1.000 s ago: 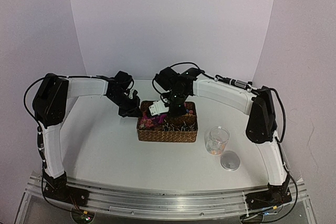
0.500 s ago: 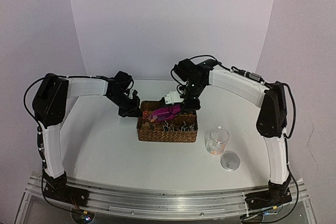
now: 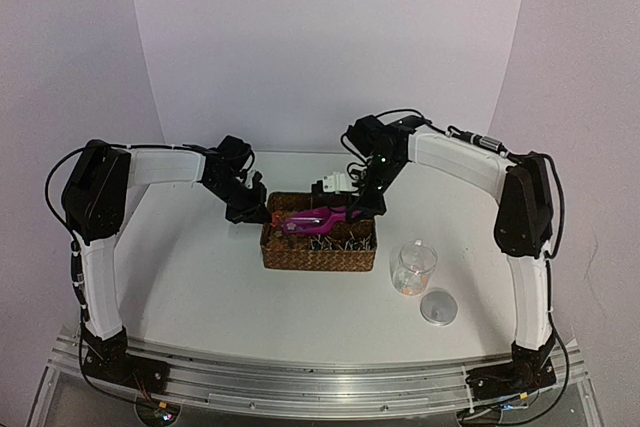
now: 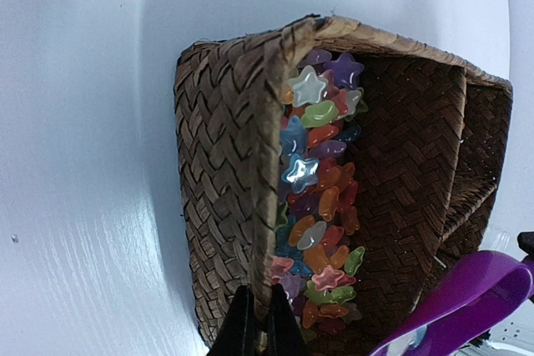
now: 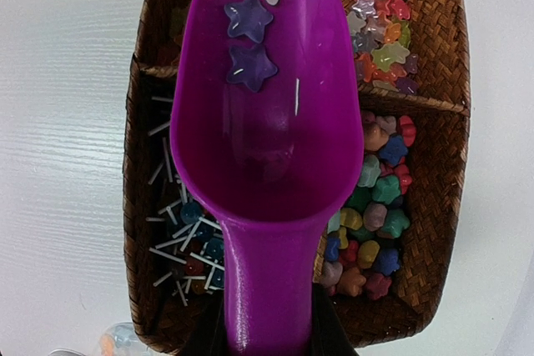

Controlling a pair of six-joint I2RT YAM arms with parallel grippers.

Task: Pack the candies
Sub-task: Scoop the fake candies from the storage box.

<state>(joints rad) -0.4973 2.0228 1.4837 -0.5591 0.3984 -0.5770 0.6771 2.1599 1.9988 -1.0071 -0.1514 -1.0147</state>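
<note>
Seen from above, the wicker basket [image 3: 320, 244] sits mid-bench, and its opening is largely barred. The magenta scoop [image 3: 318, 215] lies across its far half, gripped at the handle by the right gripper [image 3: 352, 211] at the basket's 1 o'clock. That arm arches over the bench from 1 round to 3 o'clock. The left gripper [image 3: 250, 209] blocks the 10 o'clock corner, its fingers [image 4: 242, 327] clamped over the basket's wall. Between 3 and 4 o'clock stands a clear plastic cup [image 3: 413, 267], with a round lid [image 3: 438, 307] lying near it at the cup's 5 o'clock. Bare bench [image 3: 190, 277] lies open from 6 round to 9 o'clock, and a narrow gap separates basket and cup.
</note>
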